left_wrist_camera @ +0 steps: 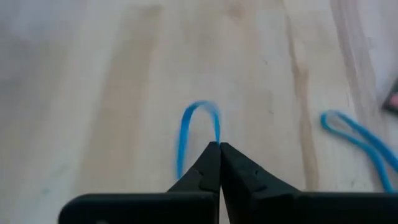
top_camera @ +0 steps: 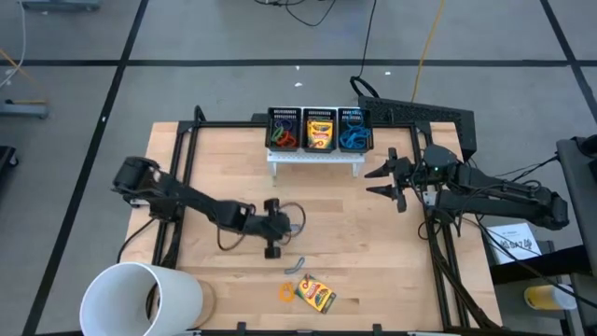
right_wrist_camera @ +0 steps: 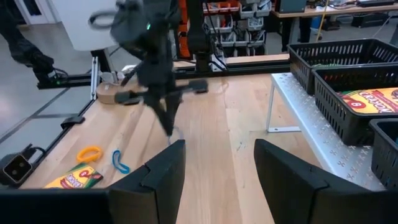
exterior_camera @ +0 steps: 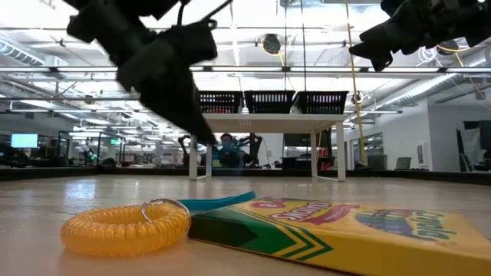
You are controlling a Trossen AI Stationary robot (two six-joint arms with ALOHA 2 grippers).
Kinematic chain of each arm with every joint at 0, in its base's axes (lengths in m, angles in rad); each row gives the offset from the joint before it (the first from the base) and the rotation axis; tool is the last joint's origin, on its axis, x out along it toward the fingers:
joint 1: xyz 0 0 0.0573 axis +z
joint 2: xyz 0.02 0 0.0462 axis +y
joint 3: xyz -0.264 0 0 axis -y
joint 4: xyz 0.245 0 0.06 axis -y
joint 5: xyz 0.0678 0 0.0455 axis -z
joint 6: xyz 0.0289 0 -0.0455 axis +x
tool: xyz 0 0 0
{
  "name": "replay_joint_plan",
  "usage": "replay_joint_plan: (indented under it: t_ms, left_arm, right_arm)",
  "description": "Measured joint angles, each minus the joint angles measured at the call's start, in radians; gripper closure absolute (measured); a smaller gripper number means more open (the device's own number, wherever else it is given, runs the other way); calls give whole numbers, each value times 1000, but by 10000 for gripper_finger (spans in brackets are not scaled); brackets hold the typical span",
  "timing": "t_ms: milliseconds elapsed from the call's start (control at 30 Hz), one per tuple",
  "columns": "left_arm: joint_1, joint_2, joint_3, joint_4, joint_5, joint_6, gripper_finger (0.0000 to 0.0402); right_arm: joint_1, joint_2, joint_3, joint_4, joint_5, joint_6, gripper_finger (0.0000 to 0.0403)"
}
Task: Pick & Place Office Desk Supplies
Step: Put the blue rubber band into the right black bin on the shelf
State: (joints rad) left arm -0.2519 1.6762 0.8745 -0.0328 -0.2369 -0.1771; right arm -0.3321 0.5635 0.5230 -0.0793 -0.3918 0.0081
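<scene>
My left gripper (top_camera: 297, 224) is at mid-table, shut on a thin blue rubber band (left_wrist_camera: 198, 119). A second blue band (left_wrist_camera: 357, 140) lies flat on the wood nearby (top_camera: 294, 265). Near the front edge lie an orange coil loop (top_camera: 284, 292) and a yellow-and-green crayon box (top_camera: 315, 295), side by side. The low view shows the coil (exterior_camera: 126, 226) and the box (exterior_camera: 345, 226) close up. My right gripper (top_camera: 387, 182) hangs open in the air at the right, beside the bins, holding nothing. My left gripper pinches the blue rubber band between its two fingertips (left_wrist_camera: 211, 155), at one spot on the strand (left_wrist_camera: 217, 134). The fingers slant down from the table's left side. The rest of the loop arcs out beyond the tips; whether it is clear of the wood I cannot tell.
Three black mesh bins (top_camera: 315, 131) stand in a row on a white riser at the far middle, holding bands and a crayon box. A large white cup (top_camera: 140, 299) lies at the near left corner. Bare wood lies between the grippers.
</scene>
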Motion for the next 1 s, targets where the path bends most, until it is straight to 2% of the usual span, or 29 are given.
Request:
replay_joint_plan:
  t_ms: [133, 267, 500, 600, 700, 800, 933, 1000]
  left_arm:
    - [58, -98, -1, -1, 3, -36, 398]
    - [110, -159, 1, 133, 23, -36, 396]
    - [171, -151, 2, 466, 154, 38, 396]
    - [188, -129, 8, 545, 207, 49, 399]
    - [201, -100, 44, 554, 242, 57, 398]
    - [204, -54, 96, 549, 278, 83, 399]
    - [206, 15, 177, 549, 360, 123, 398]
    - [206, 41, 214, 542, 385, 140, 399]
  right_arm:
    - [0, 7, -37, 0, 1, 10, 222]
    - [0, 15, -106, 116, -4, 38, 222]
    - [1, 39, -232, 524, -58, 65, 222]
    - [14, 68, -242, 588, -51, 104, 222]
    - [42, 110, -229, 592, -49, 111, 222]
    - [81, 165, -204, 594, 1, 77, 222]
    - [144, 228, -196, 656, 138, -37, 222]
    - [168, 251, -195, 688, 158, -60, 221]
